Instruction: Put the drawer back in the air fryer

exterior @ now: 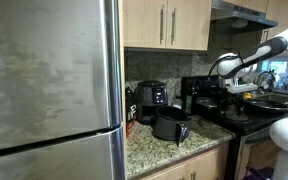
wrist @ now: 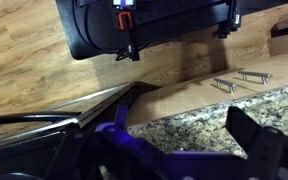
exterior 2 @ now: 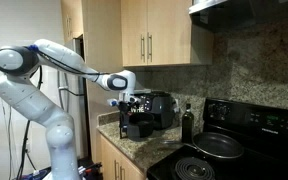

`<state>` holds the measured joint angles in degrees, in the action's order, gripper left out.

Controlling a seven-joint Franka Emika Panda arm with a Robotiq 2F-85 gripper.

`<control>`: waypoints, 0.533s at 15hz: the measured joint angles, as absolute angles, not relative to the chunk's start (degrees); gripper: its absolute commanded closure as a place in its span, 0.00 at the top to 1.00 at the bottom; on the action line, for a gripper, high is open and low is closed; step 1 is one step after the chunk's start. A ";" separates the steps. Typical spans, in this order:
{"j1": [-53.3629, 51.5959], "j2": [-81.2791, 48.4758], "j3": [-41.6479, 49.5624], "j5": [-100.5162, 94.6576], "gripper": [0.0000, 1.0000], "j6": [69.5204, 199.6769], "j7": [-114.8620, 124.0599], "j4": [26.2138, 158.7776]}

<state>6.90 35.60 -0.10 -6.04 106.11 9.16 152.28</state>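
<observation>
Wrist view: my fingers sit spread wide with nothing between them, the granite counter's edge and the floor below. In an exterior view my gripper [exterior 2: 125,97] hangs at eleven o'clock from the drawer [exterior 2: 137,126]. That's a squat, rounded black tub, out on the counter [exterior 2: 160,146] at seven o'clock from the air fryer [exterior 2: 163,105].

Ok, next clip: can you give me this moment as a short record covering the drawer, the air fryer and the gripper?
drawer: out of the fryer, sitting on the granite counter
air fryer: at the back of the counter, behind the drawer
gripper: open, holding nothing, in the air, apart from the drawer
stove: beside the counter, pans on top
task state: drawer not yet back in
</observation>
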 measured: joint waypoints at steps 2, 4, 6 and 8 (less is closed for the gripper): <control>6.90 35.60 -0.10 -6.04 1.00 106.11 9.16 152.28; 6.41 35.43 -1.00 -6.19 1.00 106.11 9.60 152.29; 2.56 35.42 -2.71 -3.23 1.00 106.23 8.27 152.39; -3.05 36.56 -4.64 2.08 1.00 106.26 8.10 152.40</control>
<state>-3.05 36.56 -4.64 2.08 106.26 8.10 152.40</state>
